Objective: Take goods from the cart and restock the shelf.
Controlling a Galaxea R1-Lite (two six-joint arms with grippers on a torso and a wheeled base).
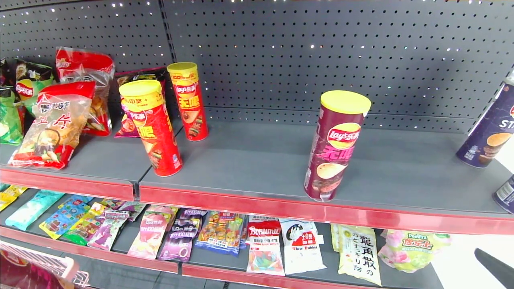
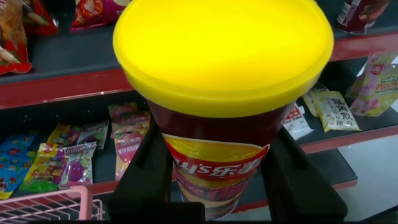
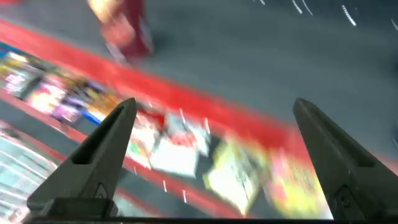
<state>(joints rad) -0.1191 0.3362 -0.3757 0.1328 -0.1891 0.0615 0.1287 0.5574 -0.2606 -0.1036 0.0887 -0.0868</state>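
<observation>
Grey perforated metal back panel (image 1: 321, 52), running the full width behind the shelving.

Upper grey metal shelf with a glossy red front edge (image 1: 261, 160), carrying snack bags at the left and cans in the middle and at the right.

Lower grey shelf (image 1: 405, 277) beneath it, lined with a row of flat, brightly printed sweet packets (image 1: 221, 233) lying side by side.

Pink wire cart (image 1: 66, 268), one corner at the bottom left of the head view, below the lower shelf.

Red-and-clear plastic snack bags (image 1: 52, 124), leaning at the left end of the upper shelf, with green bags (image 1: 10, 116) just beside them.

Dark blue cylindrical can (image 1: 488, 128), at the right end of the upper shelf.

Two red cylindrical chip cans with yellow lids, standing apart: front red can (image 1: 150, 128) near the shelf's front edge, rear red can (image 1: 188, 100) closer to the back panel.

Shelved maroon cylindrical chip can with a yellow plastic lid (image 1: 337, 144), upright near the front edge of the upper shelf, well apart from the red cans.

Held maroon chip can with a yellow plastic lid (image 2: 217, 62), of the same kind, clamped round its body between the two black fingers (image 2: 143, 180) of the left hand (image 2: 217, 162). It is off the shelf, in front of the shelving, with the cart's pink corner (image 2: 43, 202) and the sweet packets behind it.

Right hand (image 3: 214, 106), released: its black fingers (image 3: 93, 168) are spread wide with nothing between them, in front of a red shelf edge.
</observation>
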